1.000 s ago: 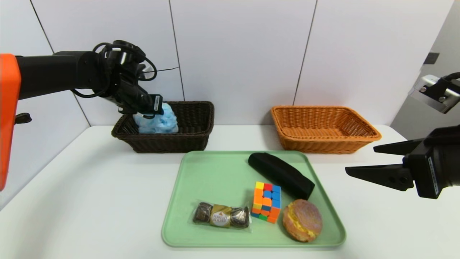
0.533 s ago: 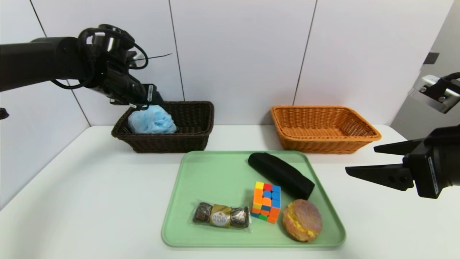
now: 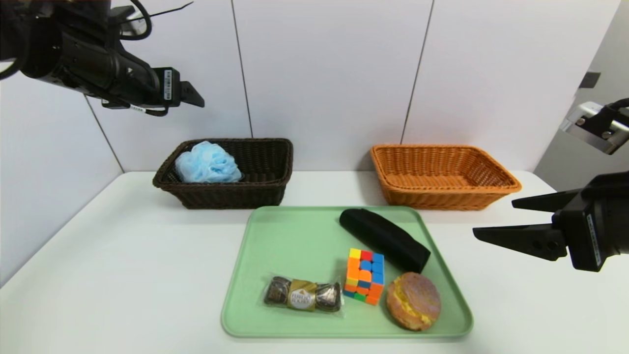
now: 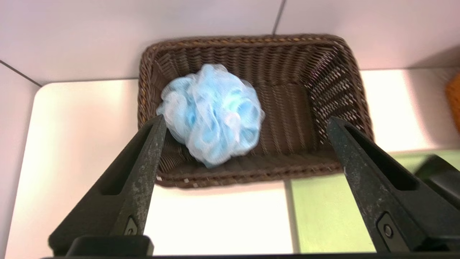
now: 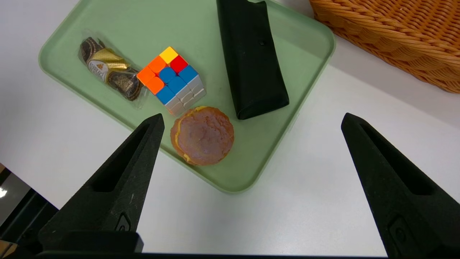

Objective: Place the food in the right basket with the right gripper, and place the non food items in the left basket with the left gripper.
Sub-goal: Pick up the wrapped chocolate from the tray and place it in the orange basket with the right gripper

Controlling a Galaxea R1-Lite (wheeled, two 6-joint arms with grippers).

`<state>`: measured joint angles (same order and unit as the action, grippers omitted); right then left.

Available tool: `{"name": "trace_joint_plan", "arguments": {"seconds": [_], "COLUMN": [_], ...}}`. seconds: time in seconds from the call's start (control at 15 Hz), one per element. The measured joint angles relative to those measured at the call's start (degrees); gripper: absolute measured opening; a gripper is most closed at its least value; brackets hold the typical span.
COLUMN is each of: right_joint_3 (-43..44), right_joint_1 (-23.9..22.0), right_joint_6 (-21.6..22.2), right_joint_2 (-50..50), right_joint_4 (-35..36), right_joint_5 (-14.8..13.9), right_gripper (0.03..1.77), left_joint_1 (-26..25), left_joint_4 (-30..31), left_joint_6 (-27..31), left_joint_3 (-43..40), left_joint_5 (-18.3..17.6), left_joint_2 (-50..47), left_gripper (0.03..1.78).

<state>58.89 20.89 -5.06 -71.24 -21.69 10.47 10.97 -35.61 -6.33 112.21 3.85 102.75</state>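
White table, pouf beyond spread jaws

Black pointed tools, barcode stickers

From the head we look forward and down over the desk. The left wrist view peers steeply into the dark basket by the far edge; the right wrist view sits close above the tray — shared with the head view.
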Motion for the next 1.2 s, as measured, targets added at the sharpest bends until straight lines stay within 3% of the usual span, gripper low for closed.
{"name": "trace_joint_plan", "arguments": {"seconds": [0.2,0.53,0.87,1.2], "right_joint_3": [0.0,0.7,3.4,10.9], "right_joint_1": [0.0,0.2,4.8,12.5], "right_joint_6": [0.0,-0.4,-3.7,-8.7], "right_joint_2": [0.0,-2.1,-8.7,-17.7], "right_joint_4": [0.0,3.6,8.3,8.3], "right_joint_5": [0.0,-0.1,0.2,3.7], "right_gripper": [1.70,1.70,1.70,1.70], "left_joint_1": [4.5,15.0,16.8,16.7], "left_joint_4": [-5.0,-5.9,-6.1,-6.3], "left_joint_6": [-2.7,-10.2,-10.6,-10.3], "left_joint_3": [-3.4,-17.4,-23.9,-27.8], "left_joint_5": [-0.2,0.0,0.3,2.3], "left_joint_2": [-4.7,-12.2,-17.5,-21.5], "left_gripper": [1.63,1.66,1.67,1.69]}}
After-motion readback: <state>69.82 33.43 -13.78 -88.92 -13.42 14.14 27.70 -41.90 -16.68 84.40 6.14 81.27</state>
